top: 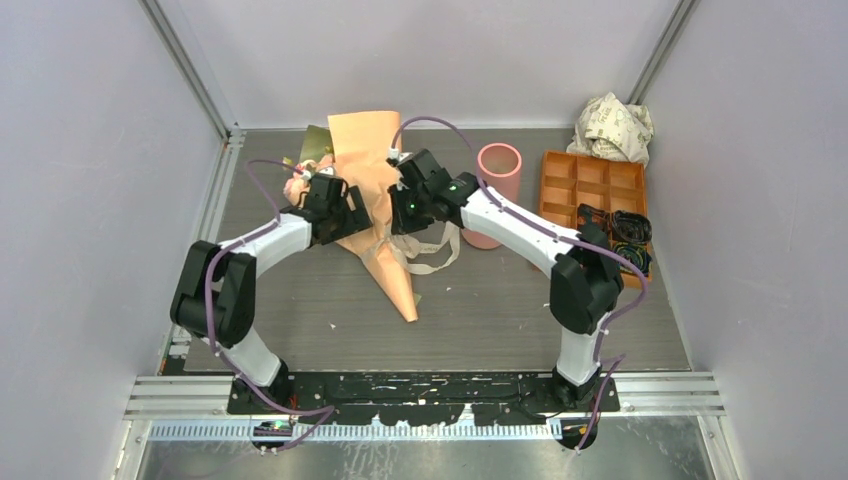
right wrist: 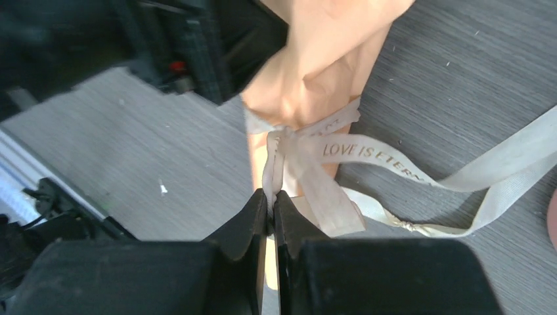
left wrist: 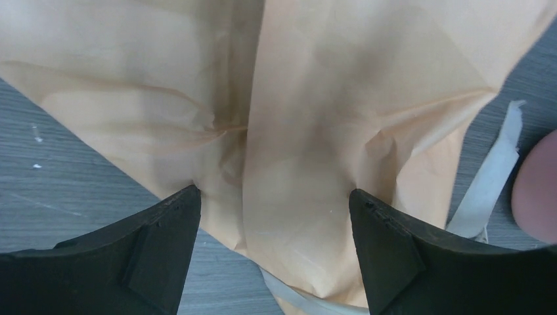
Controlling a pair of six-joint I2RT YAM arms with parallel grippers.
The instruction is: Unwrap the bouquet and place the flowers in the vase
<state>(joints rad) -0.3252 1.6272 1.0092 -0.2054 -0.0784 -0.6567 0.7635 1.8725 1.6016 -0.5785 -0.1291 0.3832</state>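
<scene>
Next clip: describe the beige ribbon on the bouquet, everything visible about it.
The flat beige fabric ribbon carries gold lettering, "LOVE IS ETERN" readable. It is knotted around the narrow part of the peach-tan paper cone, and its long tails trail loosely over the grey table. The right gripper has its jaws closed on one strand by the knot.

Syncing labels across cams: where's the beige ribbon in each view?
Top external: ribbon near centre, its tails looping right of the cone's narrow part.
Left wrist: pale strip at the right edge, another bit at bottom centre.
Right wrist: centre, tied round the cone, printed tail running right, one strand pinched in the right gripper.
Shared landmark: the bouquet, its peach paper.
</scene>
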